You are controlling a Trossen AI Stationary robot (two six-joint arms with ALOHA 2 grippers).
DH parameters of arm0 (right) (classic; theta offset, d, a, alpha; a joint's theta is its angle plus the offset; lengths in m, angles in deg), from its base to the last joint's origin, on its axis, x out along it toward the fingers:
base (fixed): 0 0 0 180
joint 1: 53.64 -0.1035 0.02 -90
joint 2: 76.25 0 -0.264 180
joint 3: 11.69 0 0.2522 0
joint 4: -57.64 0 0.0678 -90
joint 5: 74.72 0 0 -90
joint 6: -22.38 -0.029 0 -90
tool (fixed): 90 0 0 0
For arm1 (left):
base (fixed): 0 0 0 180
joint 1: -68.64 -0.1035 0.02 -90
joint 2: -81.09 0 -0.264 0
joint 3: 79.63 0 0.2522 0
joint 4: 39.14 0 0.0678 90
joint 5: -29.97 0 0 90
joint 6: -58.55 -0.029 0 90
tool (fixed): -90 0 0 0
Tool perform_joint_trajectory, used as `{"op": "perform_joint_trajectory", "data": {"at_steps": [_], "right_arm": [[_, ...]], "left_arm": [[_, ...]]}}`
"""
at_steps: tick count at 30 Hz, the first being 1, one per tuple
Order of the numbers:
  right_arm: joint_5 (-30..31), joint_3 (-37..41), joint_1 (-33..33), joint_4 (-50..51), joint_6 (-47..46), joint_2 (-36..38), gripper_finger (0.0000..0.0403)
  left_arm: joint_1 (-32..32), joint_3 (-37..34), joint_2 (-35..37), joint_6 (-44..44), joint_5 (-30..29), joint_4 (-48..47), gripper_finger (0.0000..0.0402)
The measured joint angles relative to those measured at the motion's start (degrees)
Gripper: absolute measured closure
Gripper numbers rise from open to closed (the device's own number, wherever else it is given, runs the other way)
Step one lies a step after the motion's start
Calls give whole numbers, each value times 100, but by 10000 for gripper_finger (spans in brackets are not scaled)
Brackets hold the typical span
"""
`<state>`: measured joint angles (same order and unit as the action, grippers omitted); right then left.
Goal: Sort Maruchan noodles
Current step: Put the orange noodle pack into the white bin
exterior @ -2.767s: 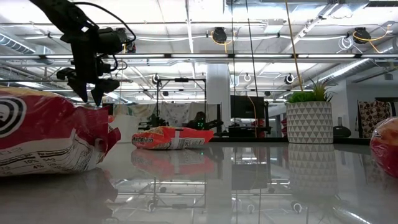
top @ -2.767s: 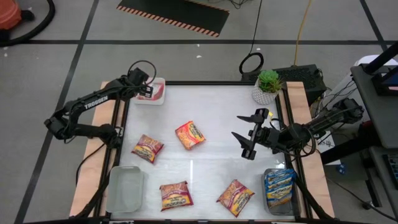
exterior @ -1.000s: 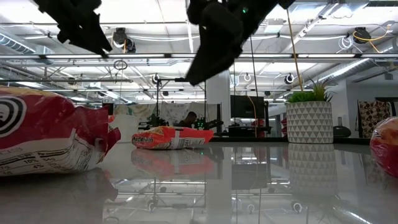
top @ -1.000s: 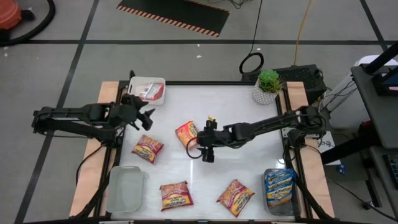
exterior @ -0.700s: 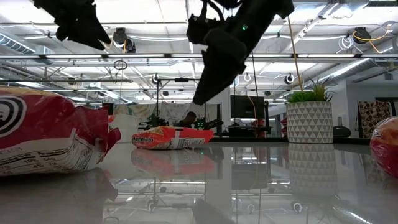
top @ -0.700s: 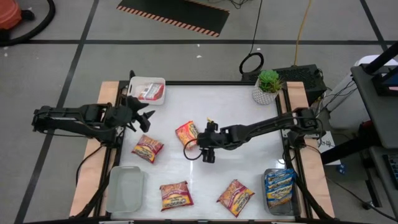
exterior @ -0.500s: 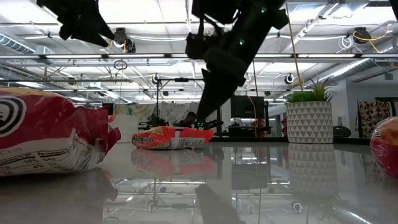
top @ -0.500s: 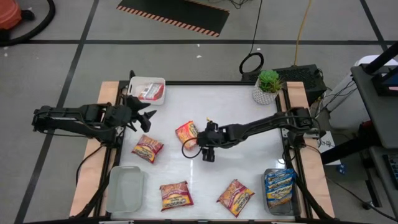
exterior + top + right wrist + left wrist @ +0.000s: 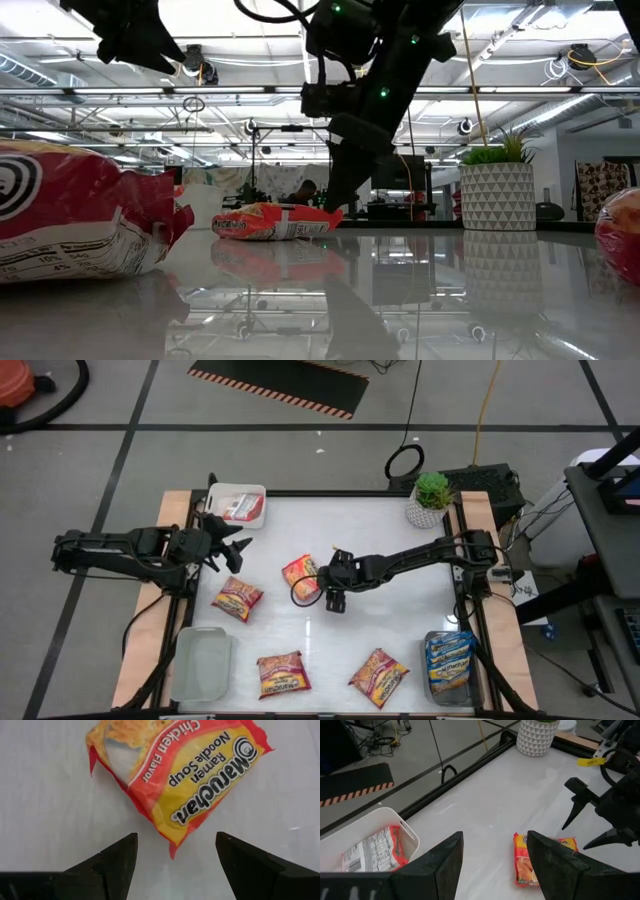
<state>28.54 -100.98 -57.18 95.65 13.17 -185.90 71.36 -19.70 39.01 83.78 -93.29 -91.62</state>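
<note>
**Right gripper over the centre packet**

Now I see the right gripper [image 9: 318,593] spread wide, hanging just above the orange-red packet [image 9: 303,576] near the table's middle; in the right wrist view that packet [image 9: 176,783] lies just ahead of the parted fingers [image 9: 110,860], not touched. The left gripper [image 9: 233,543] waits at about ten o'clock on the table, fingers apart and empty, near the white bin [image 9: 240,506], which holds one packet. Other packets lie at eight o'clock [image 9: 237,598], six o'clock [image 9: 283,673] and five o'clock [image 9: 378,676]. Blue packets [image 9: 449,657] sit in a bin at four o'clock. A clear bin [image 9: 203,663] is at seven o'clock, a potted plant [image 9: 431,497] at one.
</note>
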Motion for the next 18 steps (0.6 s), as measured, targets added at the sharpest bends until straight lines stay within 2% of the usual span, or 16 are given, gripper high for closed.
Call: {"op": "perform_joint_trajectory", "data": {"at_steps": [4,9,18], "right_arm": [[-33,32,26,-33,70,-5,155],[-453,360,115,-430,125,-44,195],[-608,764,284,-832,174,-33,259]], "left_arm": [[-2,0,0,43,-2,0,179],[-2,0,0,48,-2,25,179],[-2,0,0,-169,-9,361,178]]}}
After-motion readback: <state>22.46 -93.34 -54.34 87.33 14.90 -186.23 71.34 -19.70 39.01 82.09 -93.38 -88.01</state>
